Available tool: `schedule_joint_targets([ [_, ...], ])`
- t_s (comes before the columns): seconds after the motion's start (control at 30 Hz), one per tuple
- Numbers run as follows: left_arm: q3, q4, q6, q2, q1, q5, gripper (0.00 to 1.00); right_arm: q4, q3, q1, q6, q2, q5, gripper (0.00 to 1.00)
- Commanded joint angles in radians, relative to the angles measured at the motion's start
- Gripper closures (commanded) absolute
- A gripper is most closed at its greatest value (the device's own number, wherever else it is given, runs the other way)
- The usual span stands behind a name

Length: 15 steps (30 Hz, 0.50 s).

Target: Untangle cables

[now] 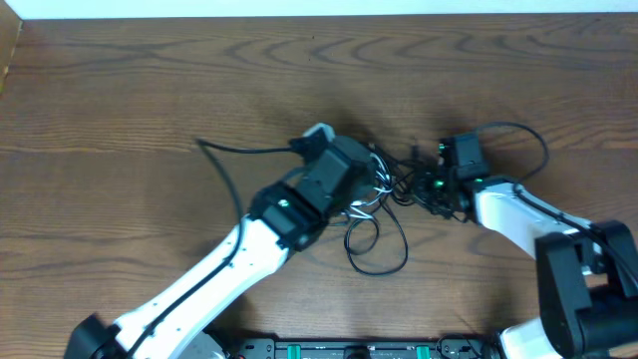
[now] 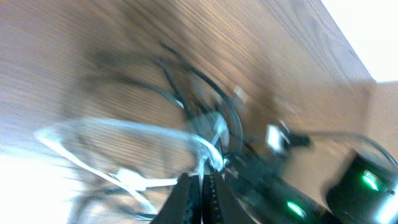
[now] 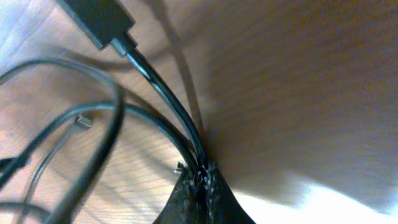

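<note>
The knot of thin flexible cables [image 1: 392, 185], black and white, lies near the middle of the brown wood-grain tabletop [image 1: 150, 90], bunched between the two arms; one slack black loop [image 1: 379, 245] spills out towards the near edge, and the rest is crossed over itself in a small heap. The right gripper [image 1: 431, 191] reaches in from the right side of the heap; its wrist view shows the jaws together and clamped on a thin black cord [image 3: 165, 93], which runs straight down into the right gripper [image 3: 200, 177] from a flat rectangular black plug at its far end. The left gripper [image 1: 381, 178] comes in from the left of the heap; in its blurred wrist view the jaws of the left gripper [image 2: 202, 182] stand together, with a thin white cord [image 2: 130, 179] looping up close to their tips, though I cannot tell whether it is pinched. By my reading the work is at an early stage; no cord yet lies alone, black and white strands cross in both close views, and drawing each one clear of the others is all left to do. The tabletop is otherwise bare dark wood; a pale strip [image 1: 299, 8] borders its far edge, and nothing more of the room shows.
</note>
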Motion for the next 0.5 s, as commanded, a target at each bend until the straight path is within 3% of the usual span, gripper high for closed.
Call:
schedule_joint_targets([
  [0.0, 0.000, -0.088, 0.033, -0.121, 0.086, -0.210, 0.93, -0.127, -0.035, -0.154, -0.097, -0.078, 0.236, 0.99],
  [0.2, 0.000, -0.192, 0.032, -0.225, 0.253, -0.274, 0.92, -0.214, -0.035, -0.356, -0.113, -0.219, 0.269, 0.99],
  [0.33, 0.000, -0.212, 0.033, -0.221, 0.296, -0.151, 0.92, -0.217, -0.035, -0.379, -0.162, -0.263, 0.179, 0.99],
  [0.37, 0.000, -0.212, 0.032, -0.218, 0.294, -0.113, 0.85, -0.217, -0.035, -0.375, -0.171, -0.263, 0.174, 0.99],
  [0.47, 0.000, -0.204, 0.032, -0.190, 0.294, 0.027, 0.46, -0.217, -0.035, -0.367, -0.172, -0.263, 0.174, 0.99],
])
